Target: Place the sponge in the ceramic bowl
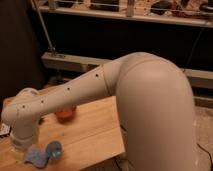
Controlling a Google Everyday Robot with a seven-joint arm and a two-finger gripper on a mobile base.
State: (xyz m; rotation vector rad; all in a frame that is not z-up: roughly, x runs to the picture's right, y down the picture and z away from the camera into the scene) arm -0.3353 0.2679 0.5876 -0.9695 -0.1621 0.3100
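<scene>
My gripper [18, 149] hangs over the table's near-left corner, just left of the sponge [34, 156]. The blue cup [53, 148] sits right against the sponge's rt edge, so it stands betw. the sponge and the open wood. My forearm [70, 95] slants over the ceramic bowl [65, 114] and hides most of it (only the front part shows), so the way in from above is blocked there. Betw. cup and bowl there's bare tabletop [95, 134], a free lane. My big shoulder housing [150, 110] walls off the rt side. A metal rail [75, 60] runs behind the table.
</scene>
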